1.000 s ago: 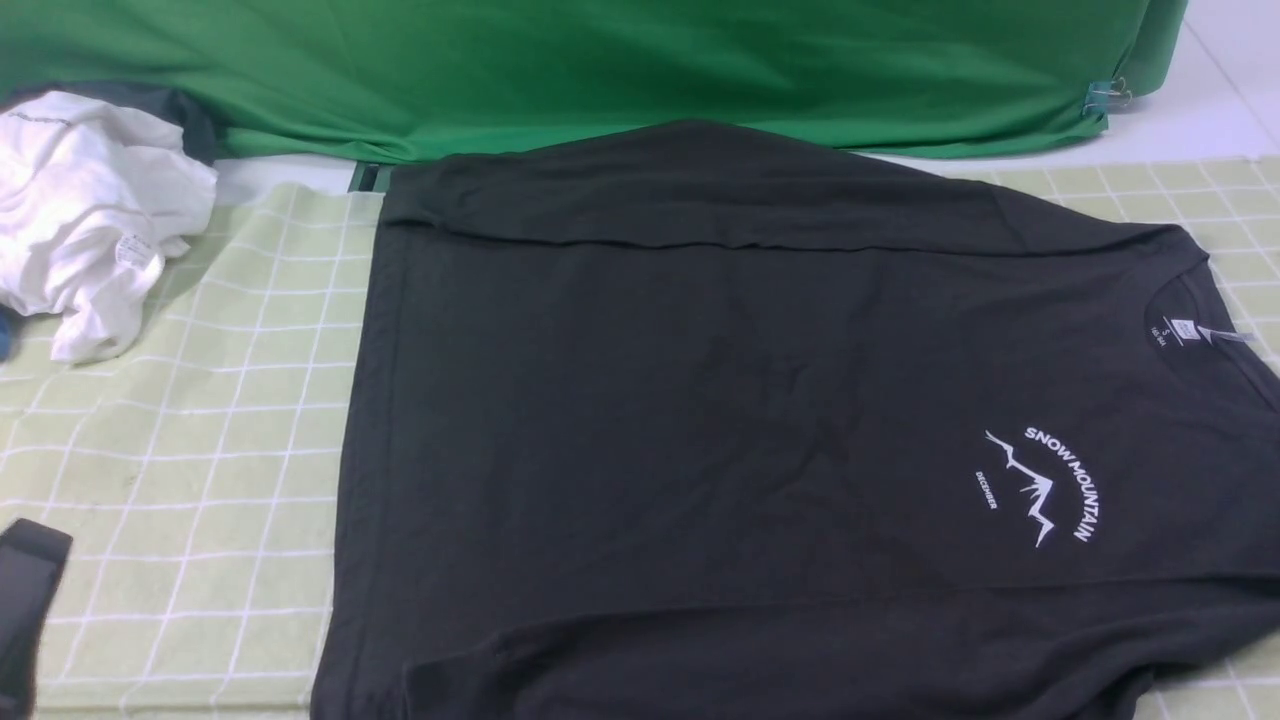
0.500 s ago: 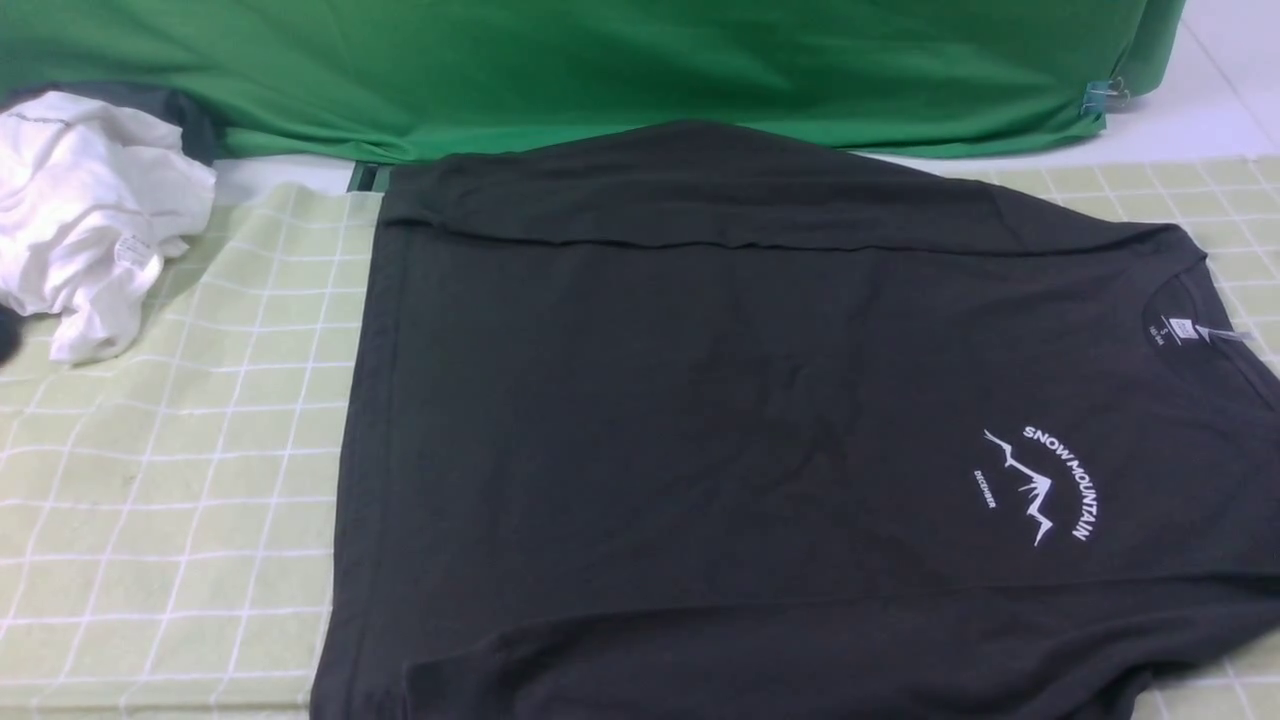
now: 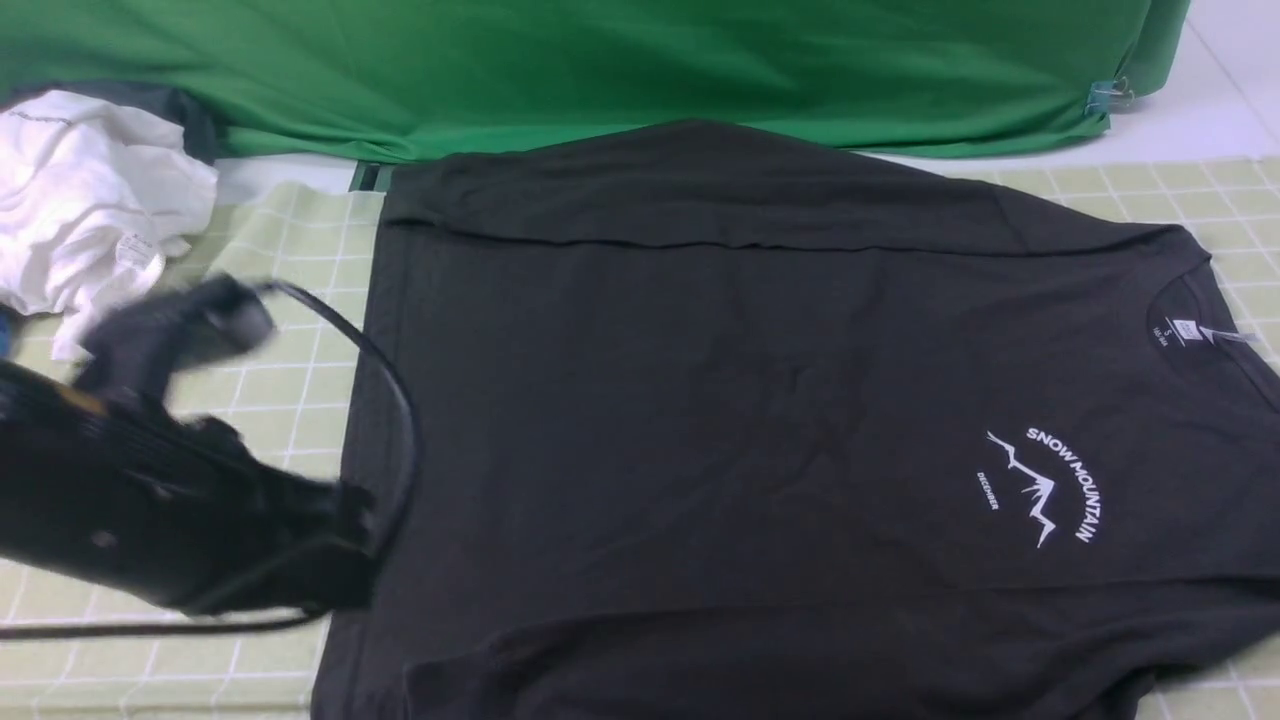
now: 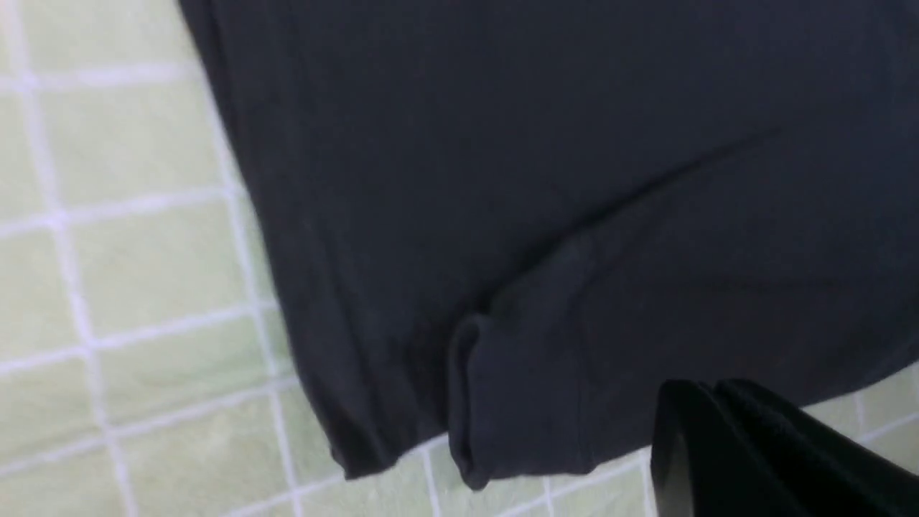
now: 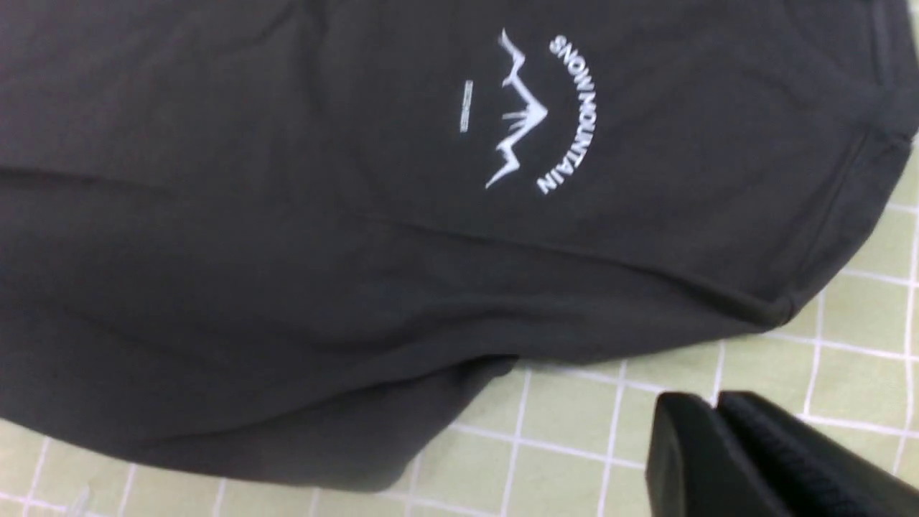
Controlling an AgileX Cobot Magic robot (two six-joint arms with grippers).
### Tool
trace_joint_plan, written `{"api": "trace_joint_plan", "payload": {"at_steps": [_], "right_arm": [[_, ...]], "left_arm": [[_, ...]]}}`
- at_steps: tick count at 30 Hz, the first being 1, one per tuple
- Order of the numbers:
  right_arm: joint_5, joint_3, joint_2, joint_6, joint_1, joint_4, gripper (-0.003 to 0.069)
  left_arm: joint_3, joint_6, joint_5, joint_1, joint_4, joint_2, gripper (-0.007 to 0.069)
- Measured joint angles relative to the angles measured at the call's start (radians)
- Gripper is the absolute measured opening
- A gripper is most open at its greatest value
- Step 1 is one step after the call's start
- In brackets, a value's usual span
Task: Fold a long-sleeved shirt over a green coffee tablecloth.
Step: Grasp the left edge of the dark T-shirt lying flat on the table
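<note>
The long-sleeved shirt (image 3: 700, 400) lies flat on the green coffee tablecloth (image 3: 1150, 185), neck toward the table's right edge. My left jaws are squeezed tight, empty, by its near left corner. My right jaws look squeezed tight too, empty, over bare cloth beside it.

Bright even light; faint soft shadows; left arm (image 3: 150, 500) motion-blurred; wrist views slightly soft.
</note>
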Motion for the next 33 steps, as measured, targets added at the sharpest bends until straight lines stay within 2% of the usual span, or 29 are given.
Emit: {"api": "trace_joint_plan", "payload": {"at_steps": [5, 7, 12, 13, 17, 21, 25, 28, 30, 33], "right_arm": [[-0.026, -0.002, 0.028, 0.0, 0.0, 0.001, 0.0069], [-0.043, -0.005, 0.03, -0.001, 0.0, 0.001, 0.0074], [-0.048, -0.005, 0.03, -0.001, 0.0, 0.001, 0.0083], [-0.048, -0.005, 0.03, -0.001, 0.0, 0.001, 0.0083], [-0.063, -0.005, 0.03, -0.003, 0.0, 0.005, 0.0093], [-0.066, -0.005, 0.03, -0.004, 0.0, 0.008, 0.0101], [-0.066, -0.005, 0.03, -0.004, 0.0, 0.015, 0.0108], [-0.066, -0.005, 0.03, -0.004, 0.0, 0.017, 0.0112], [-0.066, -0.005, 0.03, -0.004, 0.0, 0.019, 0.0114], [-0.066, -0.005, 0.03, -0.004, 0.0, 0.019, 0.012]], "left_arm": [[0.058, -0.121, -0.107, -0.116, 0.119, 0.088, 0.0067], [0.065, -0.176, -0.151, -0.159, 0.17, 0.159, 0.0118], [0.048, -0.187, -0.169, -0.169, 0.196, 0.252, 0.0262], [0.048, -0.187, -0.169, -0.169, 0.198, 0.255, 0.0268], [0.015, -0.171, -0.165, -0.169, 0.192, 0.296, 0.0402], [0.015, -0.142, -0.158, -0.169, 0.166, 0.33, 0.0449], [0.014, -0.134, -0.158, -0.169, 0.156, 0.37, 0.046], [0.014, -0.131, -0.158, -0.169, 0.135, 0.398, 0.044], [0.014, -0.123, -0.158, -0.169, 0.12, 0.404, 0.0405], [0.013, -0.099, -0.147, -0.169, 0.107, 0.407, 0.0302]]}}
